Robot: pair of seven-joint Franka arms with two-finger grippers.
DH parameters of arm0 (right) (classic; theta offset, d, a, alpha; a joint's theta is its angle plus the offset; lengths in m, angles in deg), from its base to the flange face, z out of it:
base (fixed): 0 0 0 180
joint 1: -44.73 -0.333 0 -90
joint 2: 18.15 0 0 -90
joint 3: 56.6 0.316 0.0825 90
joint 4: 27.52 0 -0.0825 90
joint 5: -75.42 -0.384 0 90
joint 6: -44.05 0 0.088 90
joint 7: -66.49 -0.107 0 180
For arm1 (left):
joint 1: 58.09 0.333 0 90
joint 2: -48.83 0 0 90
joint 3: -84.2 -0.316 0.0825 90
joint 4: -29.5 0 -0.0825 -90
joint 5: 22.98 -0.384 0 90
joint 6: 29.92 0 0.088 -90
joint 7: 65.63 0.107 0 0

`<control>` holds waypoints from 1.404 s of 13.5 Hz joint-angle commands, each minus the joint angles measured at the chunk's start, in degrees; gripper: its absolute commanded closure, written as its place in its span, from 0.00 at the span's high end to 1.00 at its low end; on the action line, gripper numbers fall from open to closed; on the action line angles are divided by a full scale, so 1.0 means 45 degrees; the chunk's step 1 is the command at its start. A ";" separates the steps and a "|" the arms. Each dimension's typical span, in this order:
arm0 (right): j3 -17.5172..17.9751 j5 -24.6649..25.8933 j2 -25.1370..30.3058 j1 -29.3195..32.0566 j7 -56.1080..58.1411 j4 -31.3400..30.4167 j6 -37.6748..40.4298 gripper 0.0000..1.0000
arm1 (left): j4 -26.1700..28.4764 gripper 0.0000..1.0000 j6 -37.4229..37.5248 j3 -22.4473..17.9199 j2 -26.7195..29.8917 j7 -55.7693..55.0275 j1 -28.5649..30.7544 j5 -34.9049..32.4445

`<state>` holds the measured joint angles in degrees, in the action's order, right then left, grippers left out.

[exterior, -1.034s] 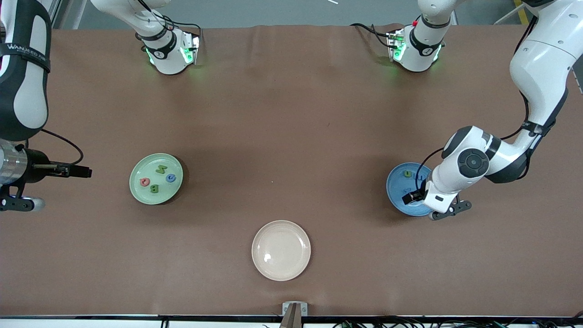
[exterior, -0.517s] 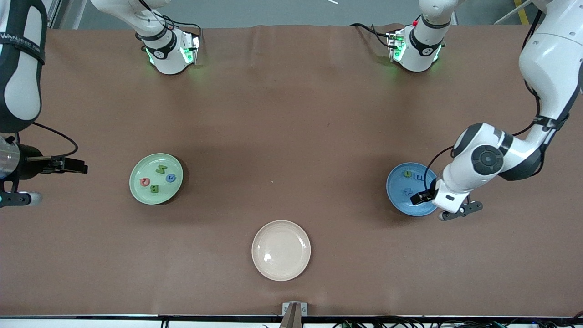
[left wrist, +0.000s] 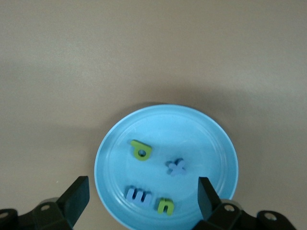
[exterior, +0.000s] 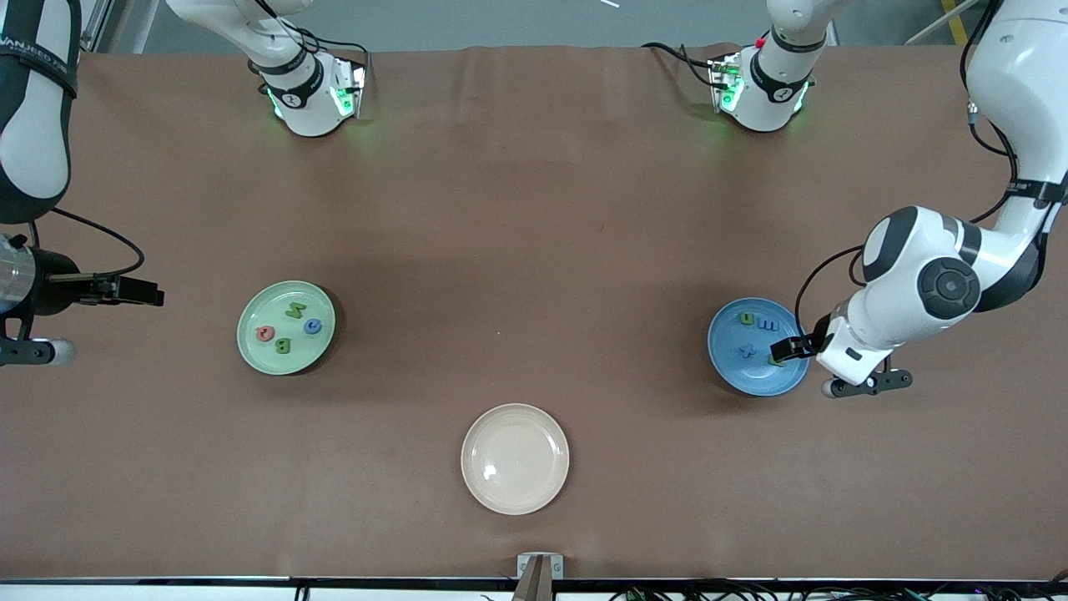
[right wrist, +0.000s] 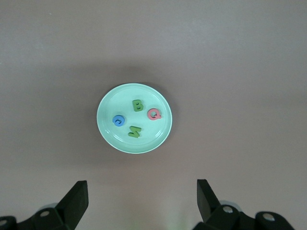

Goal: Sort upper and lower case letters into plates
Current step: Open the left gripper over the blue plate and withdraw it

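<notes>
The pale green plate (exterior: 250,309) holds a green N (exterior: 294,310), blue G (exterior: 313,326), red Q (exterior: 265,334) and green B (exterior: 283,345); the right wrist view shows the plate (right wrist: 103,120) too. The blue plate (exterior: 726,367) holds a green u (exterior: 746,318), blue m (exterior: 768,325), blue t (exterior: 748,351) and green p (exterior: 776,361); the left wrist view shows the plate (left wrist: 216,143) too. My left gripper (exterior: 868,382) (left wrist: 142,181) is open and empty, in the air just off the blue plate's rim. My right gripper (exterior: 29,352) (right wrist: 141,184) is open and empty, over the table at the right arm's end.
A cream-white plate (exterior: 469,459) with nothing in it sits nearer the front camera, midway between the two plates. The arm bases (exterior: 309,92) (exterior: 763,88) stand along the table's edge farthest from the front camera.
My left gripper has drawn off the blue plate toward the left arm's end of the table, uncovering the t and p. My right arm has shifted slightly.
</notes>
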<state>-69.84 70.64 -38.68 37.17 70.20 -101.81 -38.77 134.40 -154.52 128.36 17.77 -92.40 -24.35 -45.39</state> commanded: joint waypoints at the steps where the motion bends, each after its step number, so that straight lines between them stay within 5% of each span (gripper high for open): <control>1: 0.1162 0.0184 0.1201 0.0992 -0.0295 -0.1123 -0.0227 1.00 | 0.0262 0.99 0.0148 -0.2770 0.1607 0.2132 -0.2274 0.2394; 6: 0.1536 0.0397 0.2490 0.1444 -0.0315 -0.2587 -0.0871 1.00 | 0.0477 0.99 0.0207 -0.7733 0.2508 0.3563 -0.7059 0.4997; 8: 0.1536 0.0457 0.3212 0.1425 -0.0315 -0.3678 -0.1572 1.00 | 0.0497 0.99 0.0207 -0.9026 0.2606 0.3604 -0.8353 0.5349; 14: 0.1536 0.0769 0.4329 0.1307 -0.0295 -0.4974 -0.2084 1.00 | 0.0517 0.99 0.0653 -0.9227 0.3151 0.3876 -0.8087 0.5352; 19: 0.2218 0.0789 0.4778 0.2048 -0.0276 -0.4974 -0.1849 1.00 | 0.0497 1.00 0.2468 -0.9188 0.5688 0.4970 -0.7187 0.5351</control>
<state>-63.08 73.47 -19.95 43.47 69.74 -121.76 -46.83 134.72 -146.75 86.96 37.28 -72.35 -57.68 -22.22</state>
